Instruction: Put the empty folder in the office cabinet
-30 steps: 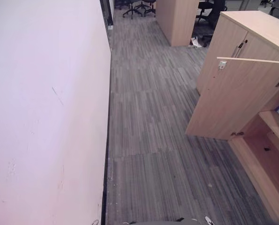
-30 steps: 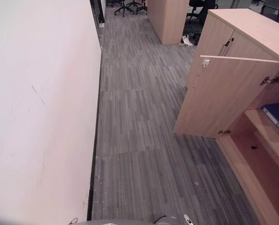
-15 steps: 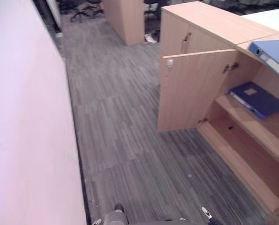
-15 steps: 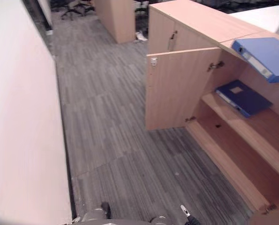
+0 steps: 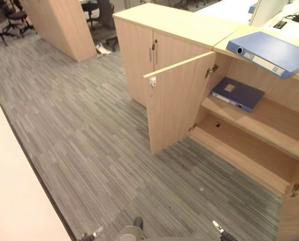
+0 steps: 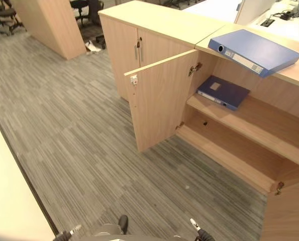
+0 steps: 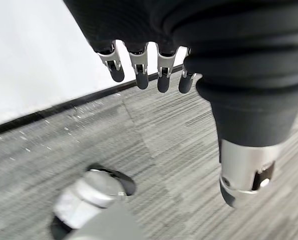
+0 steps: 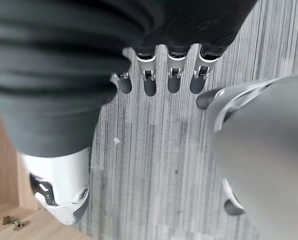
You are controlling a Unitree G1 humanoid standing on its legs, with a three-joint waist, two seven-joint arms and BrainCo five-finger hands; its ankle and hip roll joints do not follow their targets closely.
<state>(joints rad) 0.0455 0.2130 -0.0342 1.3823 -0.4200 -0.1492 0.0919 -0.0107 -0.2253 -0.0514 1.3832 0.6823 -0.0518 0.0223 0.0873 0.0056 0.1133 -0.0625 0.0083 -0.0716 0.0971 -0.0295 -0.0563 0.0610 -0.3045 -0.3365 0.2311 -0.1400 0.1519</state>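
Note:
A light blue folder lies flat on top of the wooden office cabinet. The cabinet's door stands open. Inside, a dark blue folder lies flat on the upper shelf, and the lower shelf is bare. My left hand hangs over the grey carpet beside a white wall, fingers straight, holding nothing. My right hand hangs over the carpet too, its fingers straight with nothing in them, and a corner of the wooden cabinet shows beside it.
A white wall runs along the left. A second wooden cabinet and office chairs stand at the back left. Two closed cabinet doors adjoin the open one. Grey carpet spreads in front of the cabinet.
The camera has swung to the right, so the open cabinet and both folders now sit in the middle and right of the view. Nothing itself has moved.

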